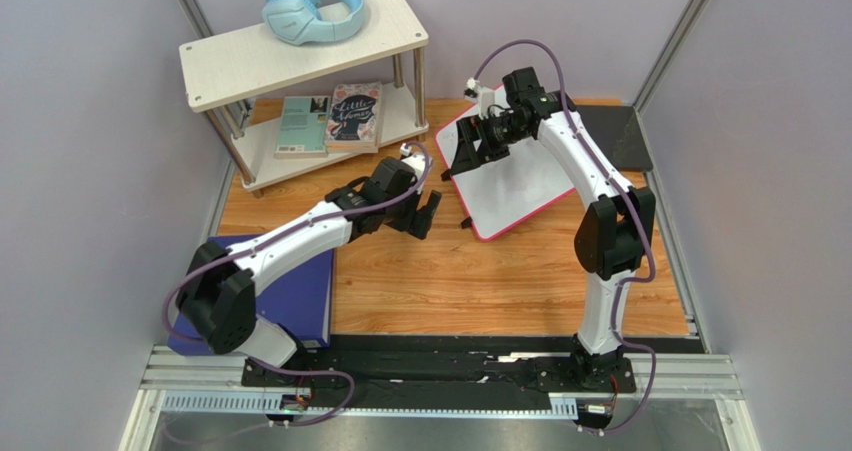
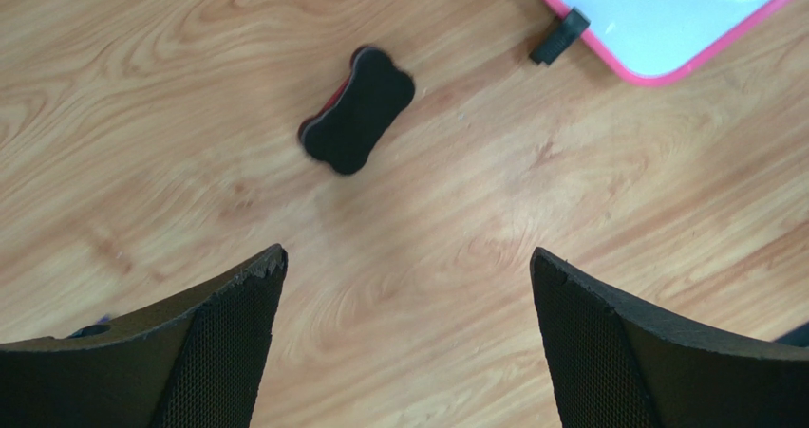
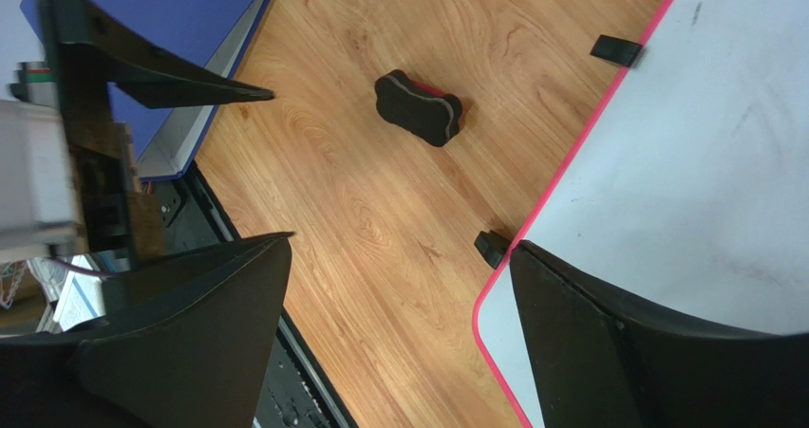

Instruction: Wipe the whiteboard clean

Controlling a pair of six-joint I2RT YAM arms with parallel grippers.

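Left wrist view: left gripper [image 2: 408, 267] wide open, empty, hanging near the whiteboard [image 2: 655, 10]. Small black eraser [image 2: 358, 110] flat, near the whiteboard's pink rim, not touching. Probably light and squishy; best pinched across its thin middle. Whiteboard flat, likely stiff and slippery; best held at the rim. Right gripper [image 3: 401, 246] open over that rim.

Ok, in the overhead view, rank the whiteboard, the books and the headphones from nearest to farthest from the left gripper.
1. whiteboard, just right of the left gripper.
2. books, back-left, lower level of the shelf.
3. headphones, on its top, farthest back.
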